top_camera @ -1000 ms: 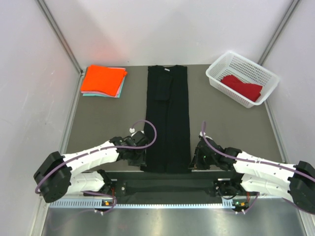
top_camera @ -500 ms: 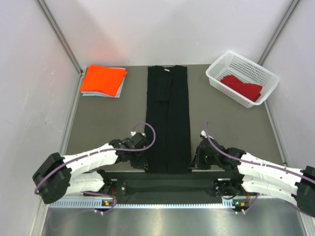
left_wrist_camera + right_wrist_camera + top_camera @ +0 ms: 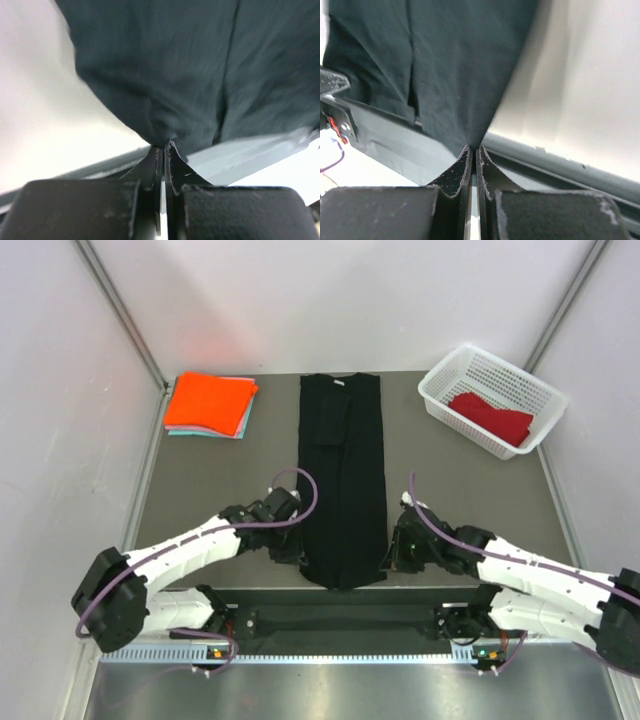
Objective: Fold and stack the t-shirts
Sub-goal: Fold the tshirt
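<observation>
Centrally on the grey table [image 3: 205, 490] lies the black t-shirt [image 3: 341, 470], folded into a long narrow strip that runs from the far edge, where its collar sits, toward the arms. A folded sleeve shows as a darker panel near the collar, and a seam-like fold line runs down the middle. Its near end is pulled in and rounded at the corners, raised off the table. The left gripper [image 3: 163, 147] has its fingers pressed together on the near left corner of the cloth, which bunches into a point between them. The right gripper [image 3: 472, 148] pinches the near right corner the same way, the dark fabric hanging taut from its closed tips. At the far left, the orange t-shirt [image 3: 208, 402] rests folded on top of the teal t-shirt [image 3: 243, 424], only an edge of which shows. The red t-shirt [image 3: 492, 417] lies crumpled inside the white basket [image 3: 440, 400] at the far right
</observation>
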